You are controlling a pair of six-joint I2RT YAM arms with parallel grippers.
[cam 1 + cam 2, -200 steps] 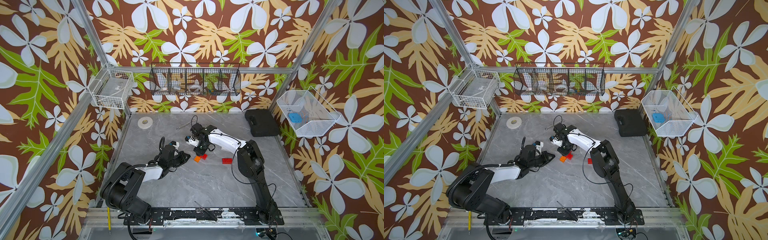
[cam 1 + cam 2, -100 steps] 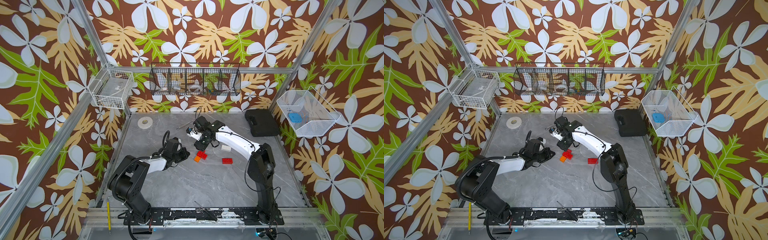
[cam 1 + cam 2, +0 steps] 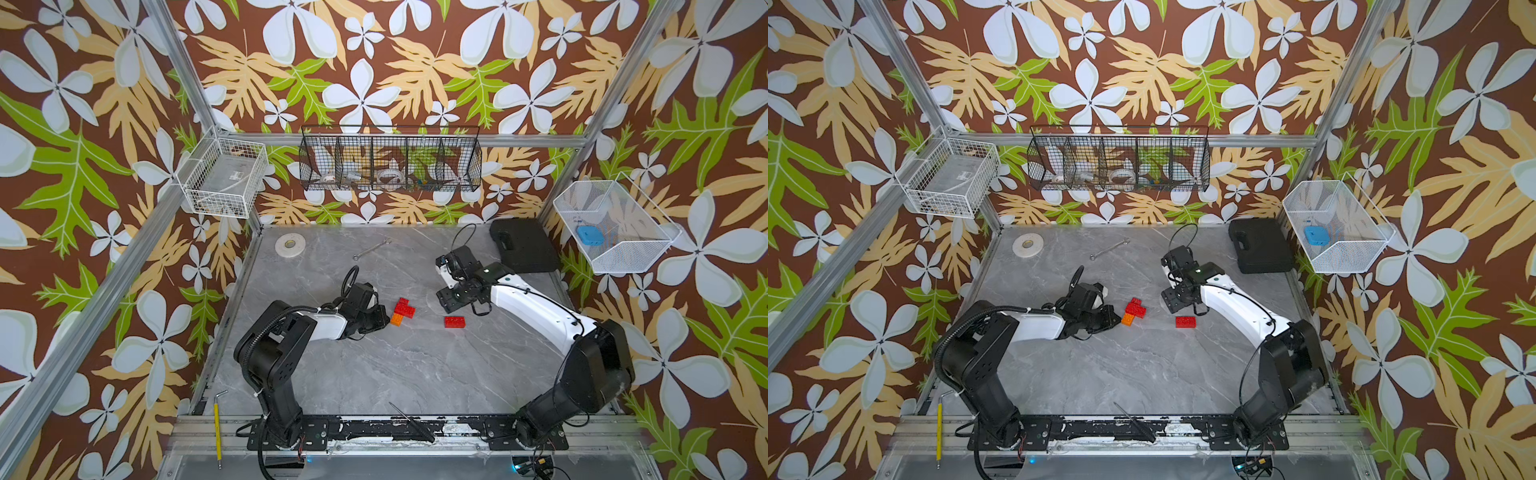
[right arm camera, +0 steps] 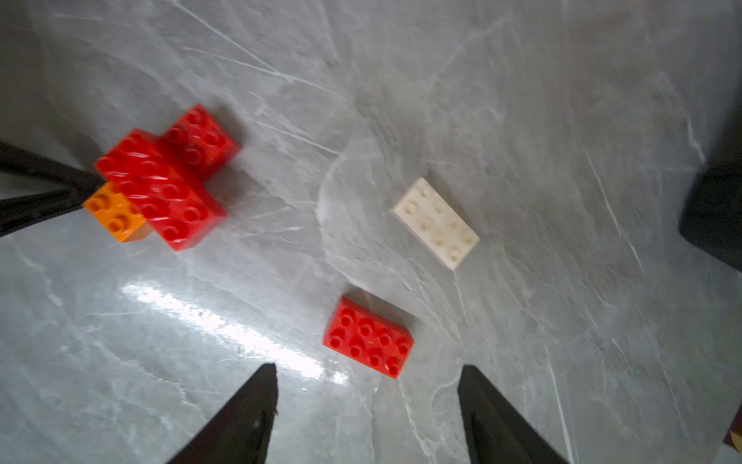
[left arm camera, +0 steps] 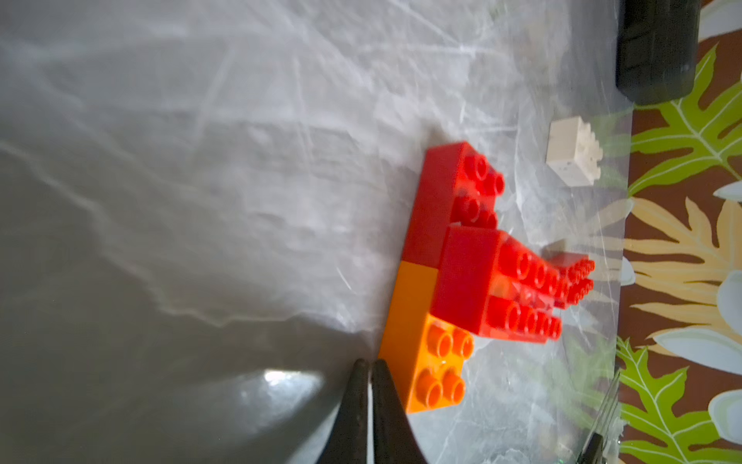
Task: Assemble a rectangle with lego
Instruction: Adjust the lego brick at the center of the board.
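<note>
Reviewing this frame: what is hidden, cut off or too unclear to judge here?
- White brick: not made out in both top views, behind the right gripper; only wrist views show it.
- Joined red and orange bricks: motion-blurred in the right wrist view.
- Left gripper: jaws shut beside the orange brick; contact unclear in the left wrist view.
- Black wire basket: contents too small in top views.

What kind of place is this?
Likely a robot test cell: left arm and right arm bolted at a grey table's edge, an aluminium frame around it, a black wire basket behind.
</note>
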